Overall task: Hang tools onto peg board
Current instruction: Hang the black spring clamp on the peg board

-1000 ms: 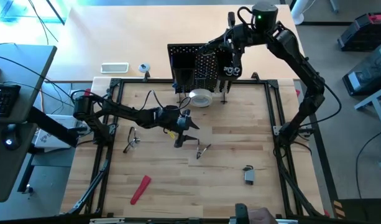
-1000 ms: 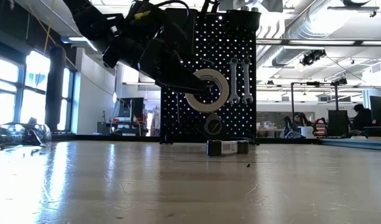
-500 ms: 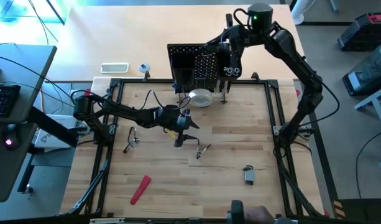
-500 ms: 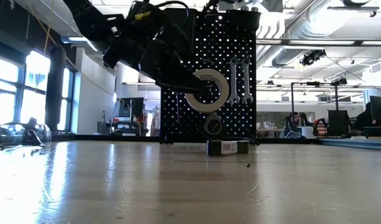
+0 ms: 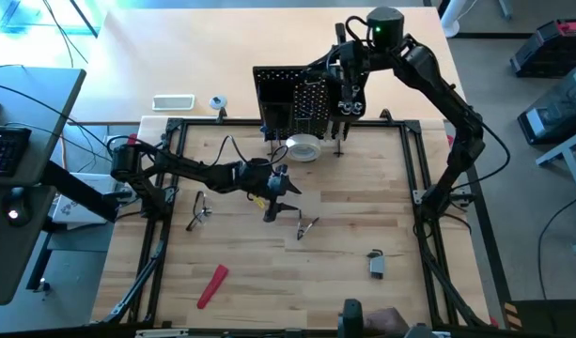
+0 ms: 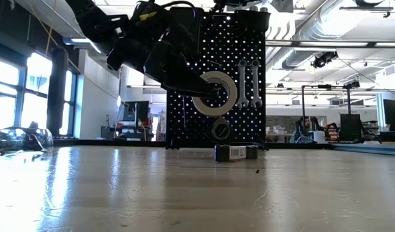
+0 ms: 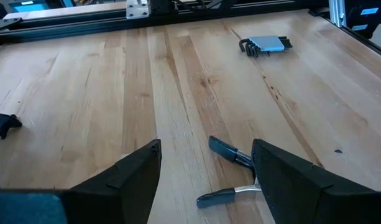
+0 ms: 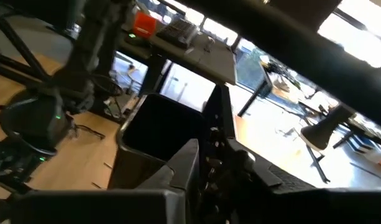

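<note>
The black peg board [image 5: 278, 94] stands upright at the table's far edge. A white tape roll [image 6: 218, 93] and two silver wrenches [image 6: 247, 84] hang on its front, and a small round tool [image 6: 221, 131] hangs lower down. My right gripper [image 5: 344, 105] is high up at the board's top right, looking over a black bin [image 8: 156, 134]. My left gripper [image 7: 206, 168] hovers open and low over mid-table, just short of the blue-handled pliers [image 7: 230, 174], which lie flat on the wood. A red-handled tool [image 5: 210, 286] lies near the front left.
A folded hex key set [image 5: 375, 265] lies toward the front right. Safety glasses [image 5: 198, 211] rest left of my left gripper. A black frame [image 5: 414, 169] rims the table. A person's hand [image 5: 386, 321] shows at the near edge. Bare wood lies between the pliers and the board.
My right arm has eased a little toward the table's left and slightly down at the peg board's top. The left arm and the tools on the table have stayed put.
</note>
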Tool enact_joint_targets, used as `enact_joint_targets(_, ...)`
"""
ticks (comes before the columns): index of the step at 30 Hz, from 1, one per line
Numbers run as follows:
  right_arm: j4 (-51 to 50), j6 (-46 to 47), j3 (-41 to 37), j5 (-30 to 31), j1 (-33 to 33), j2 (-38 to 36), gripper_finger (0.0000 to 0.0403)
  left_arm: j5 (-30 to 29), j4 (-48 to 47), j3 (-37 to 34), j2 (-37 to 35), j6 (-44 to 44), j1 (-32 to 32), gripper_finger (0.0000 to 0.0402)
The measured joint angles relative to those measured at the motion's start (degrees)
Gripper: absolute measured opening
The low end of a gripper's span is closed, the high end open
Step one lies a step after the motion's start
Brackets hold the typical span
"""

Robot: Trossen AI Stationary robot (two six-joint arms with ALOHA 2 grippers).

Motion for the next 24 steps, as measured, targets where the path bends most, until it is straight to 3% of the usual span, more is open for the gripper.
enact_joint_targets(13,-1.75,1.25,0.0,4.61,0.11,-1.18,0.0164,0.01,-0.46,0.0,0.0,-0.02,0.0,0.0243)
enact_joint_targets(24,-4.15,1.08,0.0,5.25,0.36,-6.23,0.0172,0.02,-0.59,0.0,0.0,-0.04,0.0,0.0243)
